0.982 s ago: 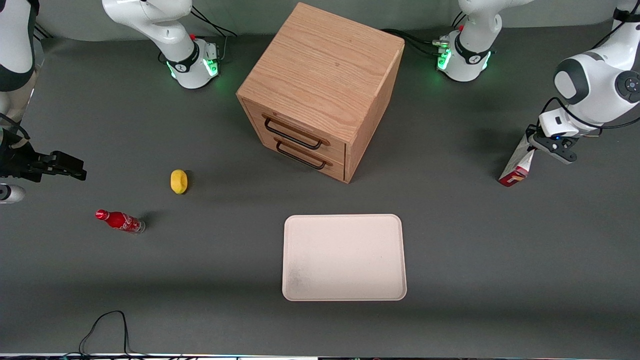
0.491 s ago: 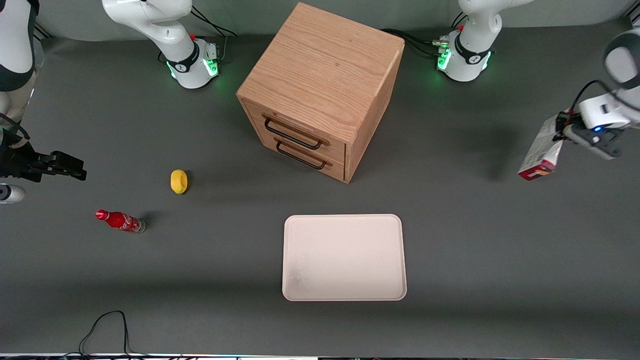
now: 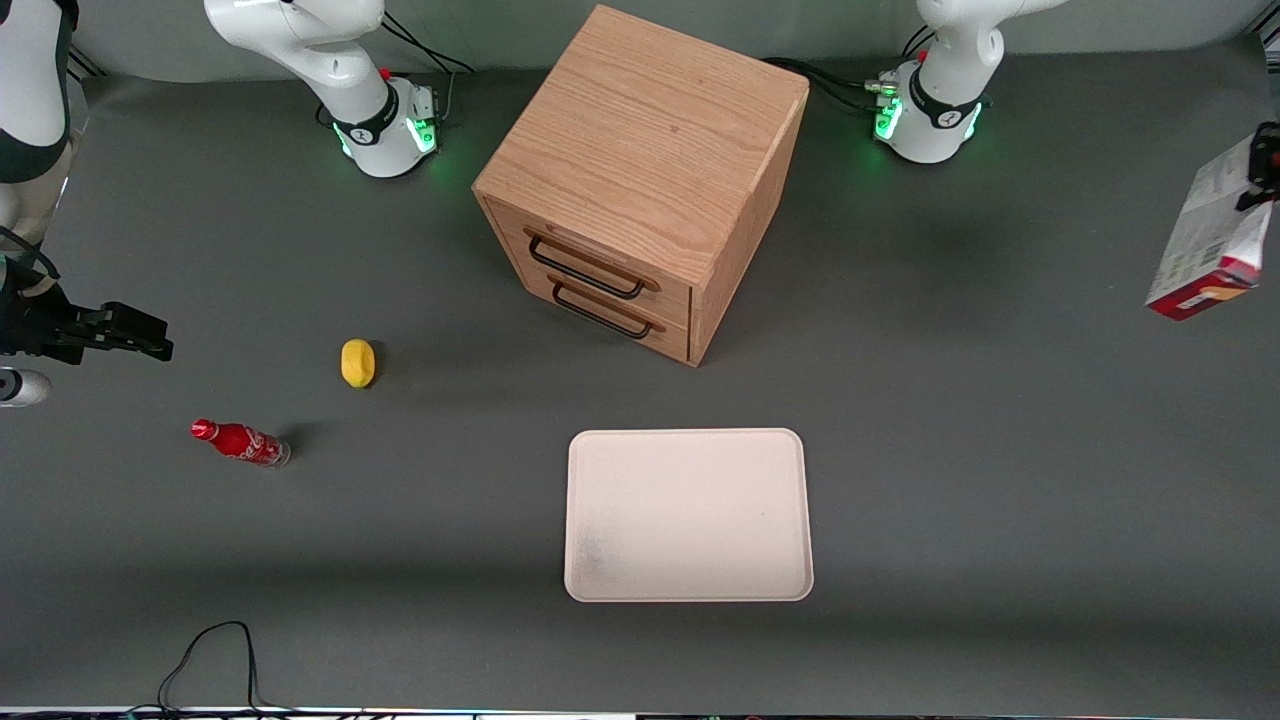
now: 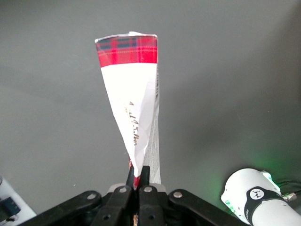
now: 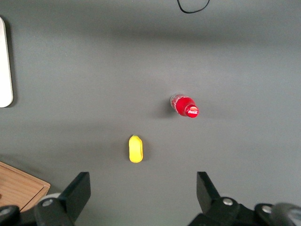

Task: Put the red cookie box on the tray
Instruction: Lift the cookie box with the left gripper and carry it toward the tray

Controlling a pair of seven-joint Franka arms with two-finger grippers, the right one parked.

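The red cookie box (image 3: 1205, 245) hangs in the air above the table at the working arm's end, tilted, with its red end lowest. My left gripper (image 3: 1262, 165) is shut on its upper end, at the very edge of the front view. In the left wrist view the fingers (image 4: 145, 173) pinch the thin edge of the box (image 4: 129, 94), whose red tartan end points away from the camera. The cream-pink tray (image 3: 688, 515) lies flat and bare near the table's front middle, well apart from the box.
A wooden drawer cabinet (image 3: 650, 170) stands farther from the front camera than the tray. A yellow object (image 3: 357, 362) and a small red cola bottle (image 3: 240, 442) lie toward the parked arm's end. A black cable (image 3: 210, 650) loops at the front edge.
The gripper has lifted the cookie box off the table and carried it up and outward toward the working arm's end. Everything else is unmoved.
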